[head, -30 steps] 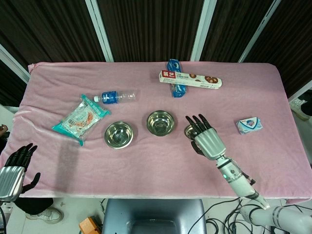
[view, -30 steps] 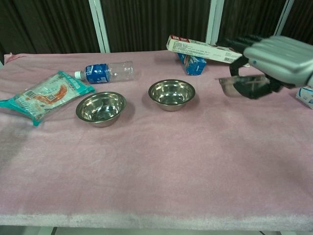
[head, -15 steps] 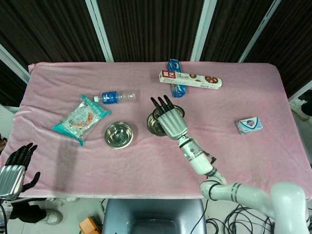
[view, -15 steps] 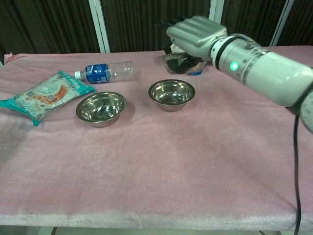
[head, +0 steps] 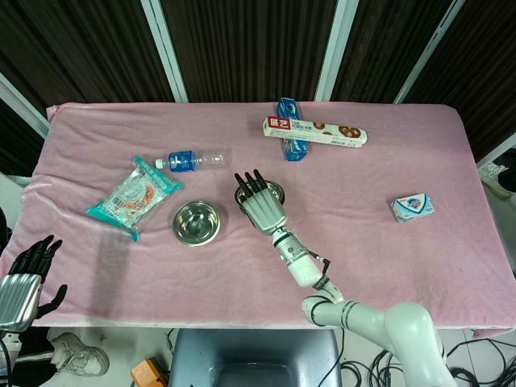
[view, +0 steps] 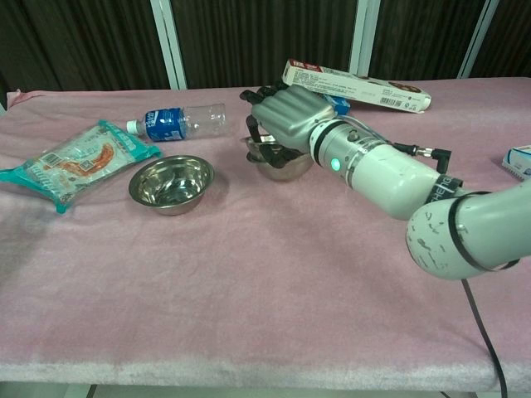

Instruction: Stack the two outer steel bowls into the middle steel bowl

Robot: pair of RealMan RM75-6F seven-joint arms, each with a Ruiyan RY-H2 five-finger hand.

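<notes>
Comparing the head view with a second ago: your right hand (head: 260, 206) has carried the outer steel bowl from the right side of the surface to directly over the middle steel bowl (head: 272, 192), which it now largely hides. The left-side steel bowl (head: 196, 223) sits untouched, left of the middle steel bowl. Your left hand (head: 22, 278) hangs off the surface's near-left corner, fingers spread, holding nothing.

Chest view: the right hand (view: 284, 118) grasps the carried bowl (view: 263, 148) by its rim, low over the middle steel bowl (view: 286, 169); whether it is seated cannot be told. Judged, one stacking is nearly complete, one remains.

The surface wears a pink cloth (head: 403, 258). Beyond the middle steel bowl lie a water bottle (head: 190, 160) and biscuit box (head: 314, 132); dark panelled walls stand behind.
</notes>
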